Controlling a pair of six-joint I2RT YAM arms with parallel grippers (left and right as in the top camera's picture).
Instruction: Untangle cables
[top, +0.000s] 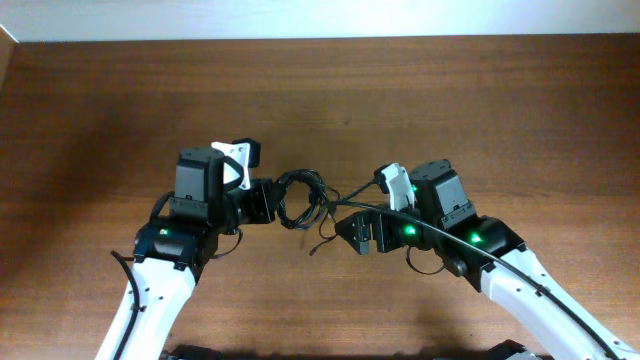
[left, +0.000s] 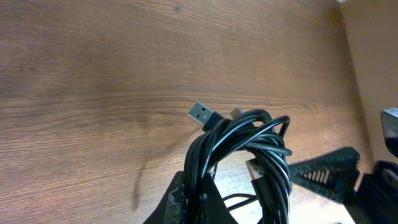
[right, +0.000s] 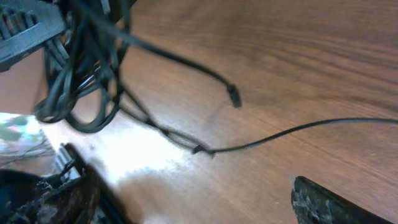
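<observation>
The cables (top: 300, 200) are a black coiled bundle held just above the table centre. In the left wrist view the cables (left: 249, 149) loop up from my left gripper (left: 199, 194), with a silver USB plug (left: 202, 114) sticking out at the top. My left gripper (top: 270, 200) is shut on the bundle's left side. Right of the bundle, my right gripper (top: 358, 232) stands open with nothing between its fingers (right: 329, 204). In the right wrist view the cables (right: 81, 93) hang at upper left. One loose strand (right: 280, 134) trails across the wood, and another ends in a small plug (right: 233, 96).
A brown wooden table (top: 480, 100) stretches all around both arms. The thicker black wire (top: 530, 280) of the right arm runs along its white link. A pale wall edge (top: 300, 20) borders the far side.
</observation>
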